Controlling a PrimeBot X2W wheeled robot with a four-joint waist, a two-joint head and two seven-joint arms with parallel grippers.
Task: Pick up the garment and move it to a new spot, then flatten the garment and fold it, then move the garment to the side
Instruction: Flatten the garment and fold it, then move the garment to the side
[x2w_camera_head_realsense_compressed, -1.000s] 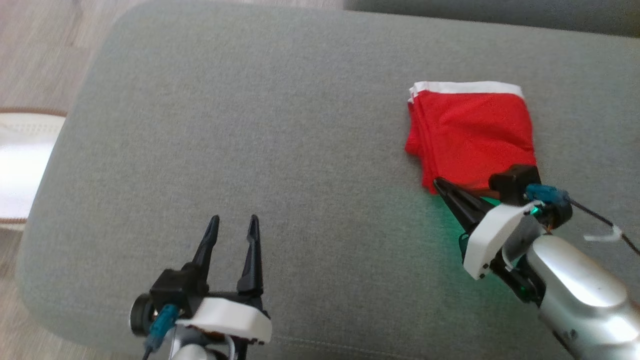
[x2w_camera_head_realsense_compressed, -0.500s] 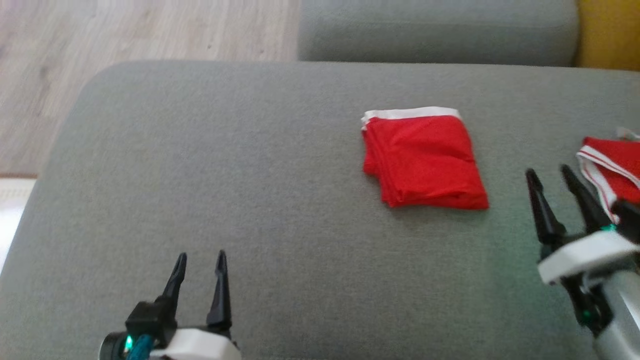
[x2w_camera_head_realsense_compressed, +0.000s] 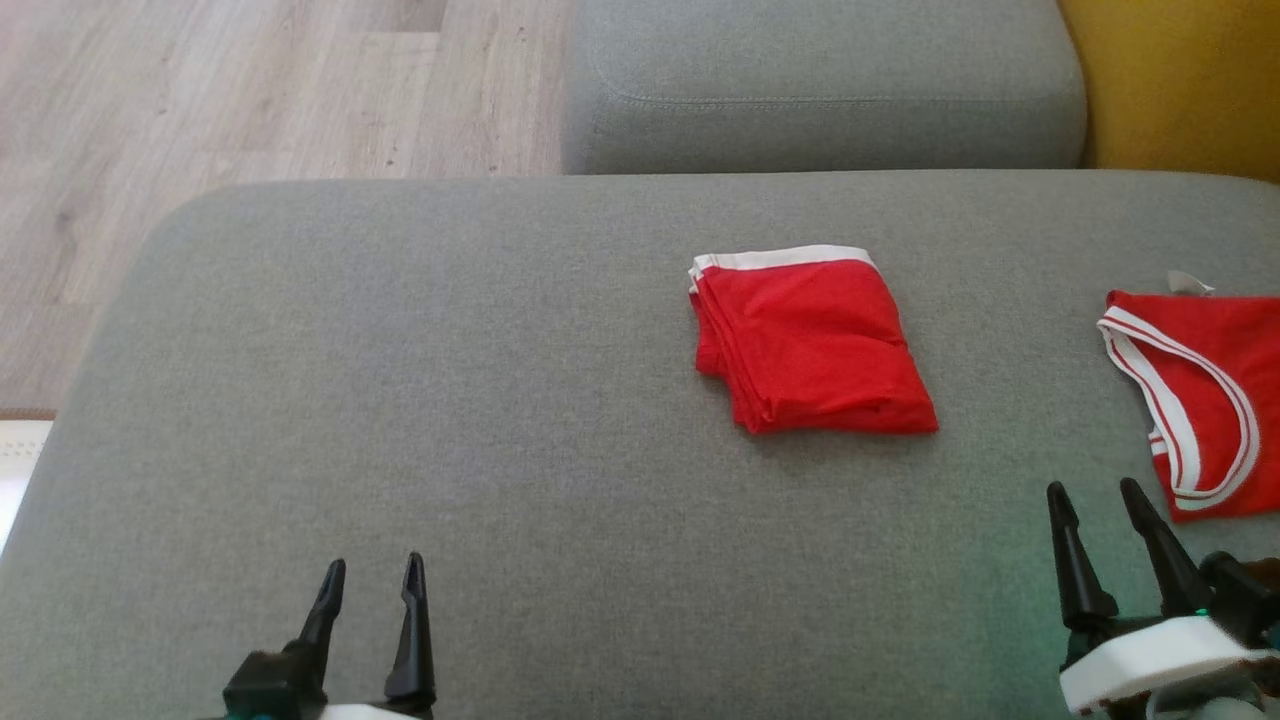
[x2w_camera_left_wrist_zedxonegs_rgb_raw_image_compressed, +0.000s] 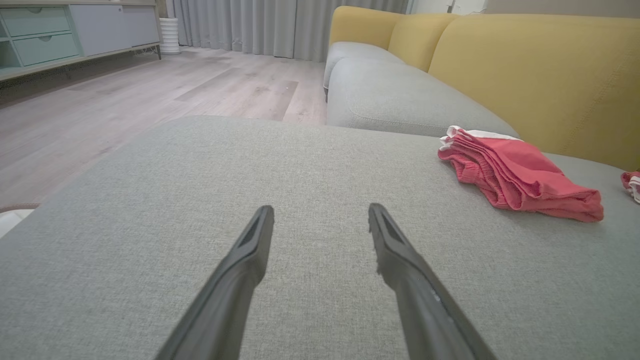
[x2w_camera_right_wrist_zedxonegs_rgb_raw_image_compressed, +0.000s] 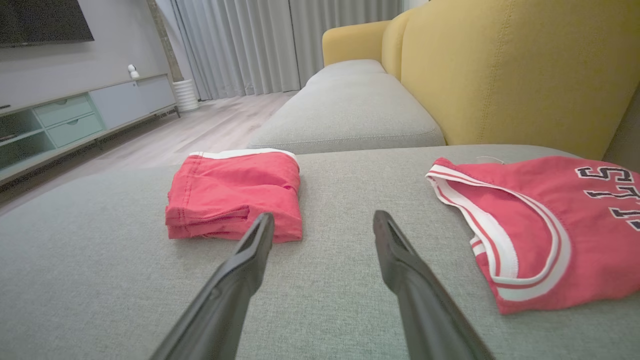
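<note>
A red garment with a white band, folded into a small stack (x2w_camera_head_realsense_compressed: 810, 340) (x2w_camera_left_wrist_zedxonegs_rgb_raw_image_compressed: 515, 172) (x2w_camera_right_wrist_zedxonegs_rgb_raw_image_compressed: 235, 192), lies on the grey sofa seat (x2w_camera_head_realsense_compressed: 450, 400), right of the middle. My left gripper (x2w_camera_head_realsense_compressed: 370, 575) (x2w_camera_left_wrist_zedxonegs_rgb_raw_image_compressed: 320, 220) is open at the lower left, low over bare cushion, far from the stack. My right gripper (x2w_camera_head_realsense_compressed: 1092, 497) (x2w_camera_right_wrist_zedxonegs_rgb_raw_image_compressed: 322, 227) is open at the lower right, nothing between its fingers, a short way in front of the stack and apart from it.
A second red garment (x2w_camera_head_realsense_compressed: 1200, 400) (x2w_camera_right_wrist_zedxonegs_rgb_raw_image_compressed: 540, 225) with white trim and dark lettering lies spread at the right edge. Behind are another grey seat cushion (x2w_camera_head_realsense_compressed: 820, 90), a yellow backrest (x2w_camera_head_realsense_compressed: 1180, 80) and wooden floor (x2w_camera_head_realsense_compressed: 200, 120) to the left. A low cabinet (x2w_camera_right_wrist_zedxonegs_rgb_raw_image_compressed: 75, 120) stands across the room.
The right gripper has let go of the folded garment and drawn back to the lower right, now open. The head camera has tilted up, bringing the second garment and backrest into view.
</note>
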